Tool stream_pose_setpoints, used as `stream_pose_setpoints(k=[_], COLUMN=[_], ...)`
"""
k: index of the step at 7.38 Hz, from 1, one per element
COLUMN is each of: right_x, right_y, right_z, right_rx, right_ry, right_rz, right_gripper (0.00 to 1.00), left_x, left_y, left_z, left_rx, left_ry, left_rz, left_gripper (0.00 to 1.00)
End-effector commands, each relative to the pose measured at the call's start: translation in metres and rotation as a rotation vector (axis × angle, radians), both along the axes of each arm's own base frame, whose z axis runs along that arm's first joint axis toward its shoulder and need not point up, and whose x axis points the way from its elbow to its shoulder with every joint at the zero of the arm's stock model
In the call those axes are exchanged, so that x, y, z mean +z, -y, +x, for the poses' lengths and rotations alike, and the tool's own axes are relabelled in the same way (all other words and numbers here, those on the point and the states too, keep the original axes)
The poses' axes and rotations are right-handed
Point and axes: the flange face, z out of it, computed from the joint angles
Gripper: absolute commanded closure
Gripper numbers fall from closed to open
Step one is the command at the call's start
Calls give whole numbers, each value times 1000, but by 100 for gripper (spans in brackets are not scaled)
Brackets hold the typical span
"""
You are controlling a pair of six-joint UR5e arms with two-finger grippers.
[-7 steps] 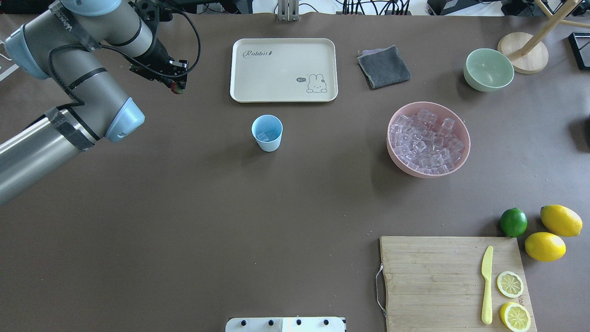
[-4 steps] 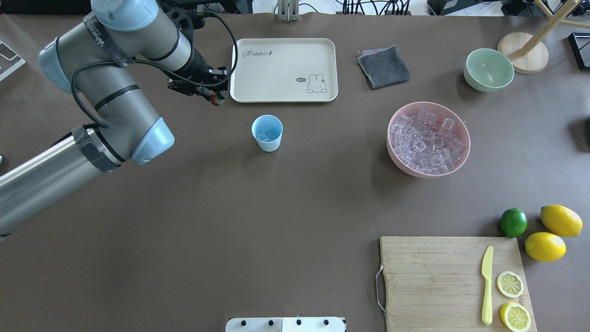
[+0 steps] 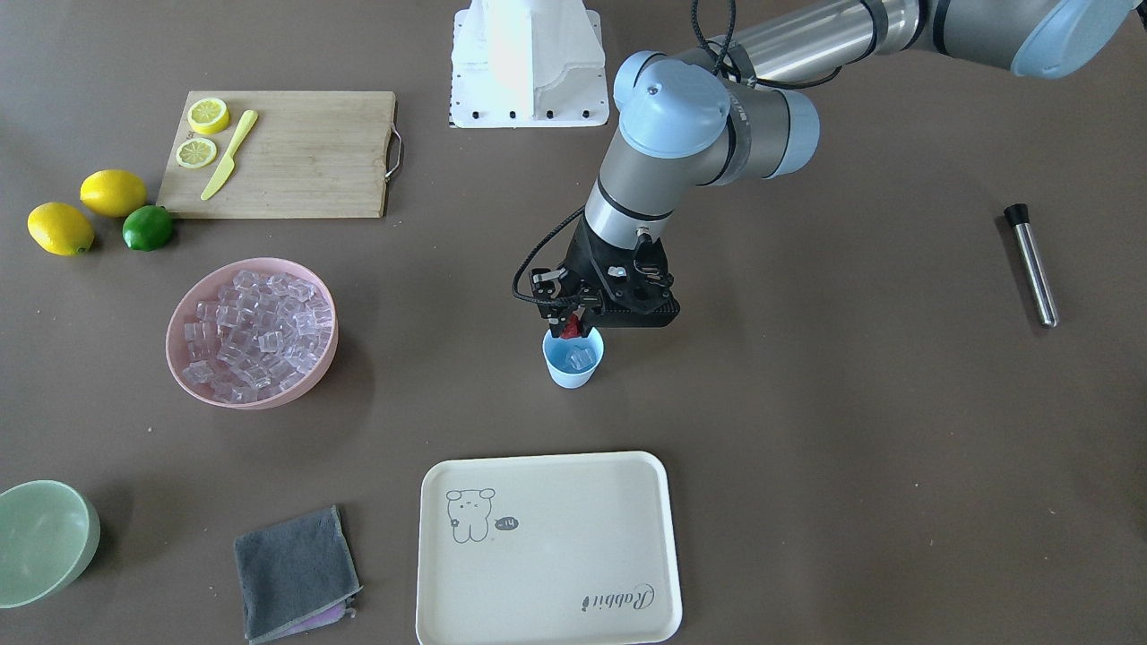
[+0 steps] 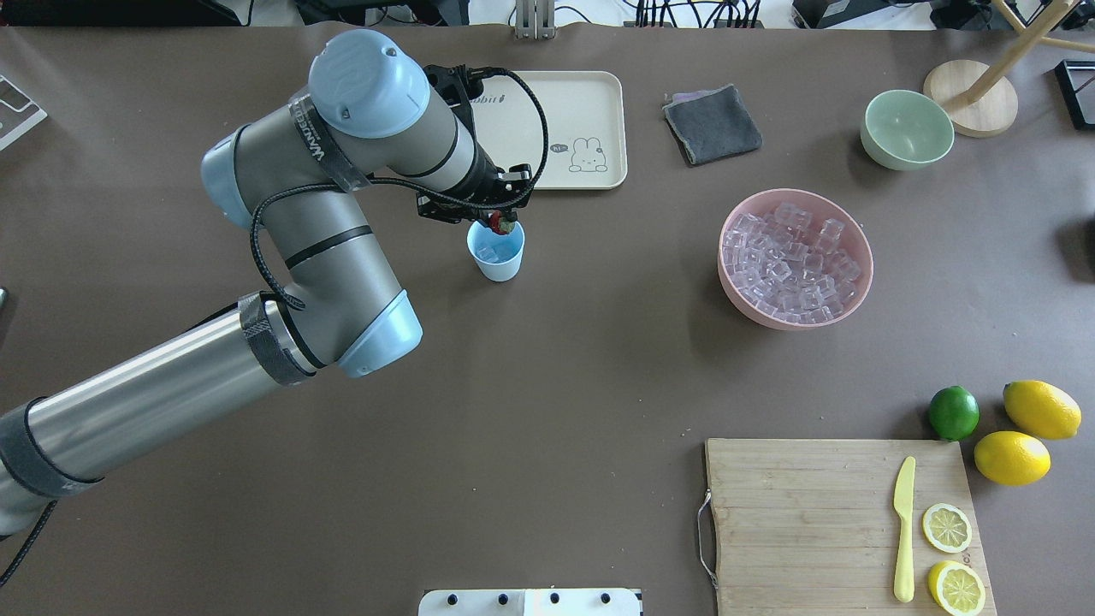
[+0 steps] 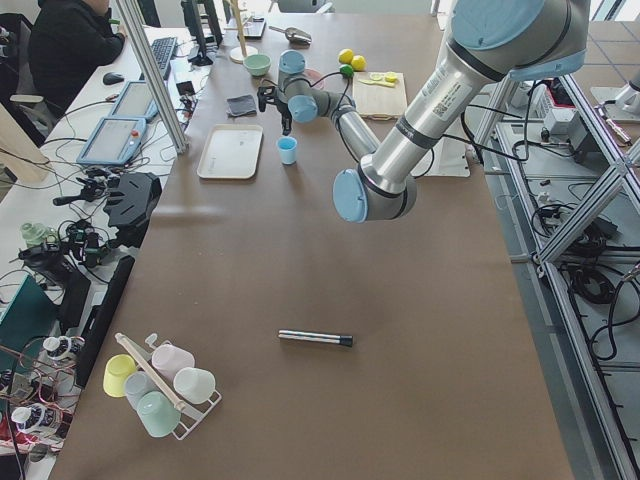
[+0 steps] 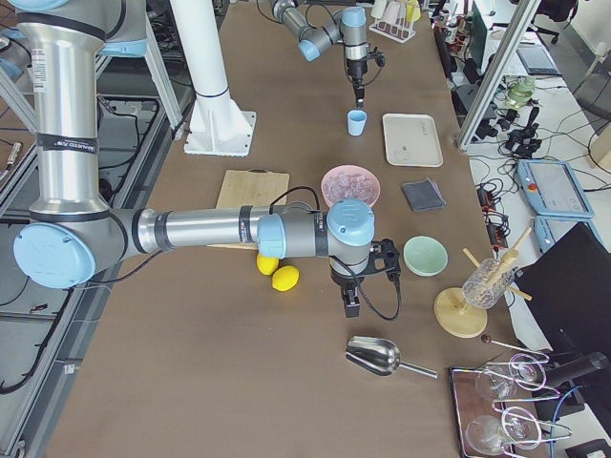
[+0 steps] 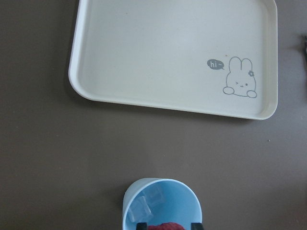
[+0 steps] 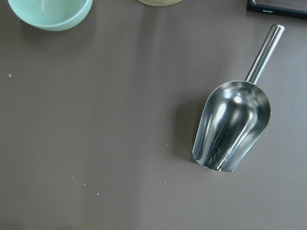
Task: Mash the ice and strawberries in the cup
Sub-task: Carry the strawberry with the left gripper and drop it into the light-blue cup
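Hovering at 12 o'clock over the light-blue cup (image 3: 573,369), the left gripper (image 4: 499,222) pinches a likely soft, bruisable strawberry (image 3: 571,329) by its sides in narrow jaws, above hard, slippery-looking ice cubes (image 4: 488,253).

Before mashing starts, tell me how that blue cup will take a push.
The cup looks thin plastic, holding few ice cubes, so probably light. Tapered to a narrow base, nothing bracing it: it may tip or slide if pushed off-centre.
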Motion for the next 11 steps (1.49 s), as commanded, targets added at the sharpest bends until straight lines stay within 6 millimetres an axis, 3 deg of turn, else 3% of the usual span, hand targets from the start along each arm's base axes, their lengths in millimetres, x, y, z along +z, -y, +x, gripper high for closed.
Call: stream_pose_setpoints(k=[1,2,3,4,5,6,7,8,10,11], right_x=[2,2,2,2,2,2,2,6,-1,-2], right_y=[-2,-2,-2,-2,-2,-2,-2,-6,-17,-18], right_z=[0,0,0,0,0,1,1,1,4,4], right_rx=[1,1,0,1,0,1,1,-1,10,10], right_ry=[0,-1,-1,-1,-1,-1,-3,-2,-1,0], right_rz=[-4,-6,-5,-4,-5,-3,-3,-7,-1,0], right_gripper=[1,1,1,1,1,1,1,1,1,1], left_x=[1,3,6,7,9,28,76,132,285,346], left_y=[-4,-4,-2,0,1,5,9,14,19,14], left_z=[7,7,5,3,1,-22,-65,-124,-263,-326], left_rx=[-4,-3,0,6,7,6,16,35,123,160], left_ry=[5,7,13,20,21,21,34,70,200,257], left_rz=[6,5,13,27,22,3,-38,-26,29,59], left_gripper=[62,23,16,3,3,3,3,3,3,3])
